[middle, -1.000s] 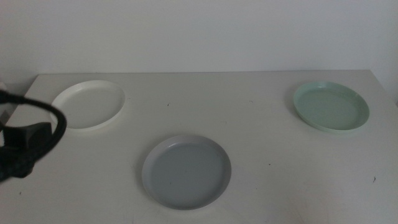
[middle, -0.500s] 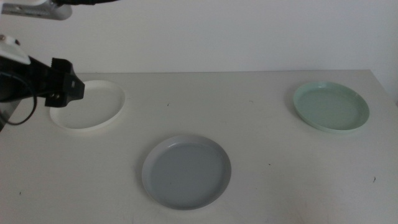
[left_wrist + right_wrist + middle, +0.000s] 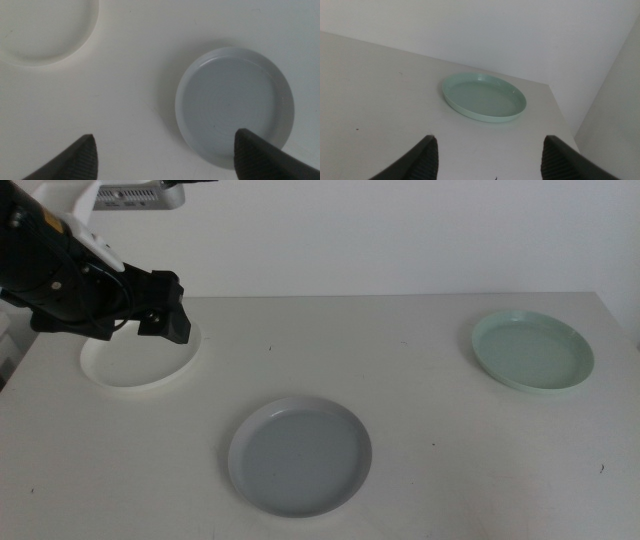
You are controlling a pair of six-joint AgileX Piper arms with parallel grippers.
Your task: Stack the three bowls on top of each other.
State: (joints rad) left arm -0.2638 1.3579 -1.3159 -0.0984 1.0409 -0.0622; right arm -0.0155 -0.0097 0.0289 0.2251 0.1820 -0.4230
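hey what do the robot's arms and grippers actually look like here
The left arm is black and bulky, with a white casing panel on top and dark cables along it. The left gripper and the right gripper each show two dark, matte jaws with rounded, tapering tips. No markings are legible.

Three bowls on one table (image 3: 420, 370): one white bowl (image 3: 135, 370) at upper left, one pale grey bowl (image 3: 300, 456) at lower centre, one mint green bowl (image 3: 533, 351) at upper right. One arm (image 3: 70, 280) shows, upper left.
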